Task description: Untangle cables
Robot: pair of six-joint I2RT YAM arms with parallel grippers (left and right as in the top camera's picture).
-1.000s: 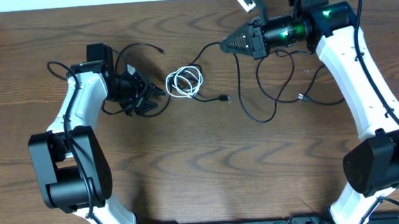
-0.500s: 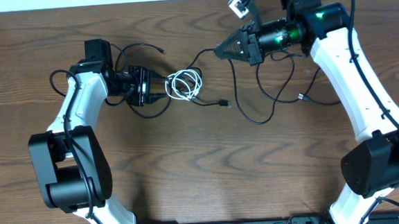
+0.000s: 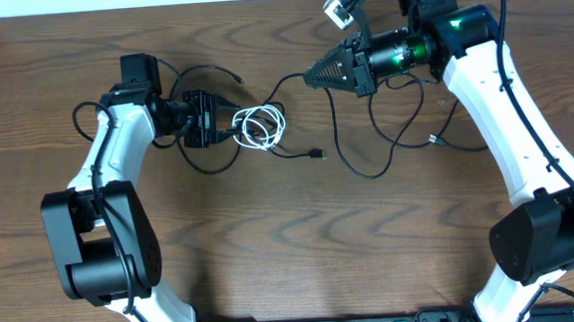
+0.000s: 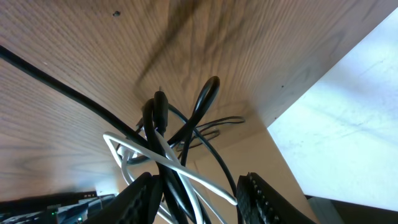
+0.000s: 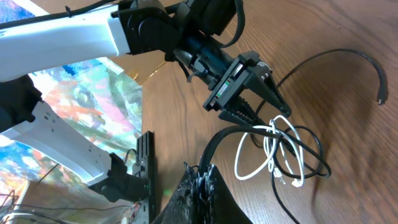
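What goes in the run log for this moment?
task: untangle cables, not done | left gripper: jaws around thin white coiled cable and black cords, grip unclear | right gripper: shut on thin black cable

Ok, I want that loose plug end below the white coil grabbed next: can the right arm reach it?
Probably, though not at once: the plug end lies uncovered on the bare table near the right gripper, but that gripper is shut on a black cable it would have to release first.
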